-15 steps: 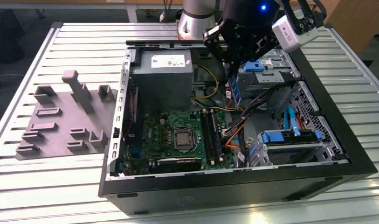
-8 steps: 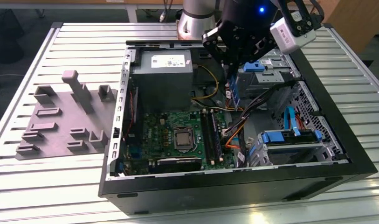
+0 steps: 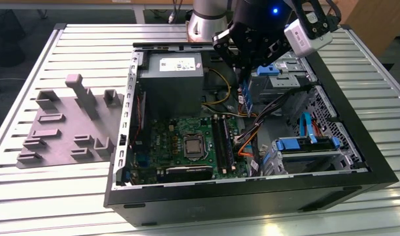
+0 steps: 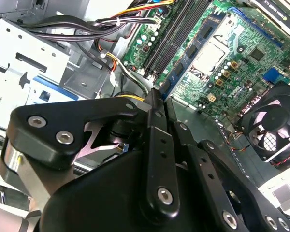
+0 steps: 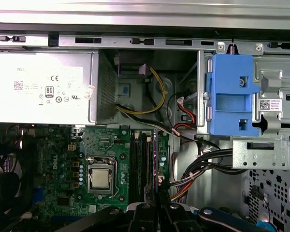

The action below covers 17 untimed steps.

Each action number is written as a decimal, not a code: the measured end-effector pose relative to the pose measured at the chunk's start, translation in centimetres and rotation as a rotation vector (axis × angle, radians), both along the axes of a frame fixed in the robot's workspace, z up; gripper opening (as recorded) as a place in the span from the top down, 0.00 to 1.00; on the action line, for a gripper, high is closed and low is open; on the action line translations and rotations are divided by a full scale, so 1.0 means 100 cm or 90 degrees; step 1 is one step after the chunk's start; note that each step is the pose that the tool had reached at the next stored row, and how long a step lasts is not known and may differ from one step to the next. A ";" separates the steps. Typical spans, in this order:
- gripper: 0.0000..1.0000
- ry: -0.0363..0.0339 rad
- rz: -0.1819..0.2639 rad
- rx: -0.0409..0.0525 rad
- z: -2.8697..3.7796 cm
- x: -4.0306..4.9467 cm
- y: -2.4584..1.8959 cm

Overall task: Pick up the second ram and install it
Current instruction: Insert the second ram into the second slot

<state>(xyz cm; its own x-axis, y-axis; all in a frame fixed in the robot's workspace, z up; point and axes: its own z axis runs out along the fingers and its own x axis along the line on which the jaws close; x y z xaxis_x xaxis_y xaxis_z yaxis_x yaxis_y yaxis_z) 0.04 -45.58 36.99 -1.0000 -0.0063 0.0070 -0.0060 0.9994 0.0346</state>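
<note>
My gripper hangs over the open computer case, above its far middle part. It is shut on the second ram, a thin blue board with dark chips that hangs down from the fingers. In the first wrist view the ram shows edge-on as a thin line running out from the gripper, just beside the black memory slots. In the second wrist view the closed fingertips pinch the blue ram, which points at the slots on the green motherboard. The ram is clear of the board.
A grey power supply fills the case's far corner on the exterior view's left. Yellow, black and orange cables cross beside the slots. Blue drive clips sit in the metal bays on the exterior view's right. A grey fixture plate lies outside the case.
</note>
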 end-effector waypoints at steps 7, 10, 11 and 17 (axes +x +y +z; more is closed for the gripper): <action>0.86 0.0004 0.000 0.0000 -0.0012 -0.0001 -0.0006; 0.86 0.0006 0.000 -0.0001 -0.0026 -0.0024 -0.0011; 0.86 0.0006 0.000 -0.0001 -0.0029 -0.0036 -0.0011; 0.86 0.0009 0.000 0.0000 -0.0087 -0.0051 -0.0011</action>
<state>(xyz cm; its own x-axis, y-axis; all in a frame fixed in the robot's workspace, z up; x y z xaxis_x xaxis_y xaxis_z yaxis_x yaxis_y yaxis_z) -0.47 -45.69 36.12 -0.9999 -0.0062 0.0084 -0.0059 0.9994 0.0346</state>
